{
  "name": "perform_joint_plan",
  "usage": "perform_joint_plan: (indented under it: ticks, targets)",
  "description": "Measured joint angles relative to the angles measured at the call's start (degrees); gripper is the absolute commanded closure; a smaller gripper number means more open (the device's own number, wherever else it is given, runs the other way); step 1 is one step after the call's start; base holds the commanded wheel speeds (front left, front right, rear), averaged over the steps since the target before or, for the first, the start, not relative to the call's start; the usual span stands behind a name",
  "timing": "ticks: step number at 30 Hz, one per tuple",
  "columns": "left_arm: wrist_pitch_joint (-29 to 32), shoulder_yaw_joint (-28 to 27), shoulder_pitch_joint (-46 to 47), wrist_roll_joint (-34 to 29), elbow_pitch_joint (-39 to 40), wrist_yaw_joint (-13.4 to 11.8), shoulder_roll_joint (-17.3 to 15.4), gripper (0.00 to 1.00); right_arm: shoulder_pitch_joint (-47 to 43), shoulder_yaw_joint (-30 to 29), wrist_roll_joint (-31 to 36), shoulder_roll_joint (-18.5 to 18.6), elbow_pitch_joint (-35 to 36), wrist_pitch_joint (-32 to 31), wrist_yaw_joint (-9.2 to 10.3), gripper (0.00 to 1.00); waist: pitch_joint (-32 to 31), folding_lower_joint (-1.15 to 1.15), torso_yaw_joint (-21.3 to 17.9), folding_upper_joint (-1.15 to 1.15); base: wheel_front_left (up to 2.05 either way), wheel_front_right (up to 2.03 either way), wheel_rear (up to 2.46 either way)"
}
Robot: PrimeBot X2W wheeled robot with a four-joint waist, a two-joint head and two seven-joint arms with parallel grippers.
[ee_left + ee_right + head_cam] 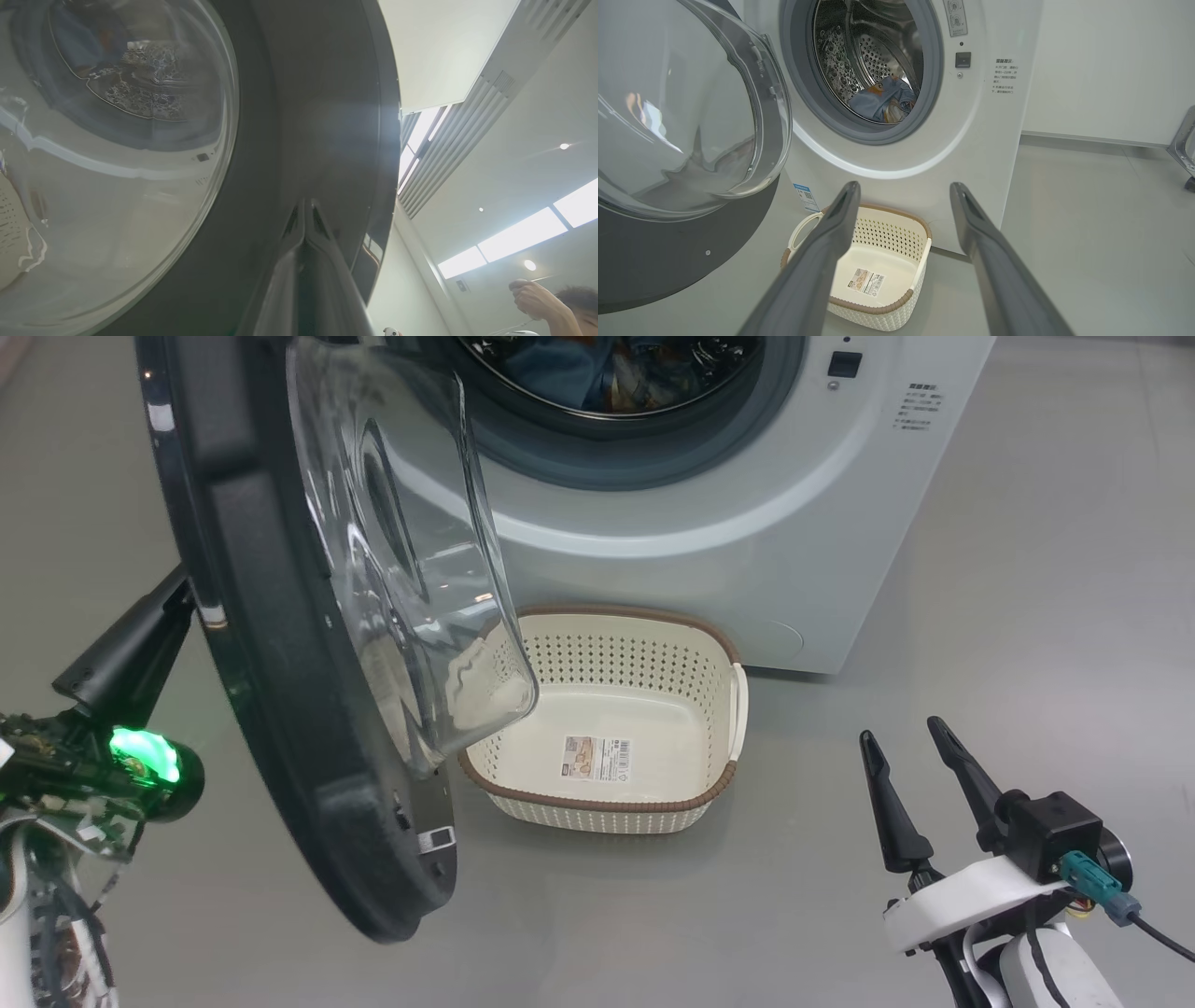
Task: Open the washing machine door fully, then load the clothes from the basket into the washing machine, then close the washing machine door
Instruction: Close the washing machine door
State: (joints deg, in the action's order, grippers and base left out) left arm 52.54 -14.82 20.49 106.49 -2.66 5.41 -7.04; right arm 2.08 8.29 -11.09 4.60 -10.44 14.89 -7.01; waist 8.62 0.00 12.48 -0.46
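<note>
- Two stickers are showing on the washing machine (994, 140): a blue sticker (806, 197) at its lower corner, at 10 o'clock from the basket (873, 305), and a pictogram sticker (956, 16) at 1 o'clock from the drum opening. Their writing is too small to read.
- Several lines of small print (1004, 74) are running down the white front at 3 o'clock from the opening, also illegible.
- One barcode label (596, 758) is lying on the basket's bottom, its text unreadable.
- The clothes (882, 100) are lying inside the drum, toward its 6 o'clock.
- The washing machine door (261, 616) is standing swung out at 9 o'clock from the basket, its glass bowl overhanging the basket's rim in the head view.
- The left gripper (306, 210) is pressing its fingers tight together with nothing between them, the tips meeting their reflection on the door's glossy black rim.
- The right gripper (904, 733) is hanging with fingers spread wide, grasping nothing, at 4 o'clock from the basket and well apart from it.
</note>
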Motion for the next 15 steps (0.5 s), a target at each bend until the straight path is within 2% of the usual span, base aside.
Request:
perform_joint_plan:
  ticks: [5, 7, 15]
  targets:
    - [-2.1, 2.0, 0.0, -0.6, 2.0, -0.5, 3.0, 1.00, -0.1, -0.1, 0.0, -0.1, -0.2, 0.0, 0.00, 0.00, -0.8, 0.00, -2.1, 0.00, 0.00, 0.00, 0.00]
    - [-3.6, 2.4, 0.0, -0.6, 2.2, -1.5, 4.9, 1.00, -0.1, 0.2, 0.0, -0.3, -0.2, 0.0, 0.00, 0.00, -1.1, 0.00, -3.4, 0.00, 0.00, 0.00, 0.00]
    - [-8.8, 3.7, 0.7, -1.3, 1.9, -2.4, 5.0, 1.00, -0.3, 0.4, -0.4, -0.6, -0.5, 0.0, 0.00, 0.00, -1.8, 0.00, -7.2, 0.00, 0.00, 0.00, 0.00]
